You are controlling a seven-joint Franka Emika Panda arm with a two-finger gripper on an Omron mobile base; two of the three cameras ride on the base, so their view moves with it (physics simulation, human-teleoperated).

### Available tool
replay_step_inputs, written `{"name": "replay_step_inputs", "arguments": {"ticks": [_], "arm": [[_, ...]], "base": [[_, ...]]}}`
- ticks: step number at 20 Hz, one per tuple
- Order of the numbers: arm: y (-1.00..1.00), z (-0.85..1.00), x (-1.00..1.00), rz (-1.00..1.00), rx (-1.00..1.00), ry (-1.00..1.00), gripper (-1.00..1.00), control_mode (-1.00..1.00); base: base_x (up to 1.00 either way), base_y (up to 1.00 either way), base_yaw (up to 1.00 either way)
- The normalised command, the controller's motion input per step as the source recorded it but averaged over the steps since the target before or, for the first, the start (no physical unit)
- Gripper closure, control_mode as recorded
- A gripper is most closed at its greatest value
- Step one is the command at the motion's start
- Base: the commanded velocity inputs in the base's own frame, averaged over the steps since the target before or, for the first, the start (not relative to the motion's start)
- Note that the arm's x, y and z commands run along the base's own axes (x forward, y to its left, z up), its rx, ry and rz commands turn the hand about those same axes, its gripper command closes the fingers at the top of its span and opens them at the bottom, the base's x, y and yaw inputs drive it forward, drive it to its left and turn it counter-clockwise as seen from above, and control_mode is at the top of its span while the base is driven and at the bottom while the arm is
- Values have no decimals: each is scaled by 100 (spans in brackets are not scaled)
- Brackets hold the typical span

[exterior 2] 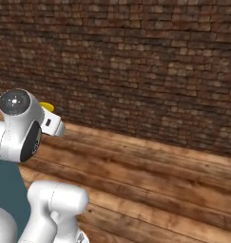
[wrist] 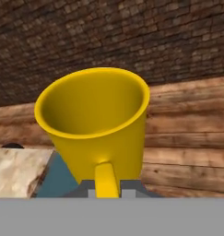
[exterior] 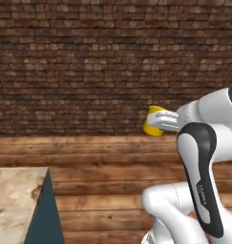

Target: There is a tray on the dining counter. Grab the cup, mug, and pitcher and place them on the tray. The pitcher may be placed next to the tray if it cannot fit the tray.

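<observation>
My gripper (wrist: 106, 190) is shut on the handle of the yellow mug (wrist: 97, 120), which is held up in the air with its open mouth facing up. In the left base view the mug (exterior: 153, 121) sticks out left of the white hand (exterior: 167, 120), in front of the brick wall. A sliver of the mug (exterior 2: 46, 106) shows behind the arm in the right base view. A corner of the dining counter (exterior: 15, 200), beige marbled on a teal base, lies low at the left, below the mug. The tray, the cup and the pitcher are out of view.
A dark brick wall (exterior: 89, 66) stands ahead, with wooden plank floor (exterior 2: 150, 175) in front of it. The dining counter's corner (wrist: 16, 170) shows under the mug in the hand view, with a small dark rounded shape (wrist: 12, 145) at its far edge.
</observation>
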Motion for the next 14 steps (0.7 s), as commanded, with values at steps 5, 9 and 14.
{"name": "replay_step_inputs", "arguments": {"ticks": [5,9,14], "arm": [[0,0,0,0,0,0,100,100],[0,0,0,0,0,0,100,100],[0,0,0,0,0,0,100,100]], "base": [[100,-1,43],[100,-13,56],[100,-20,61]]}}
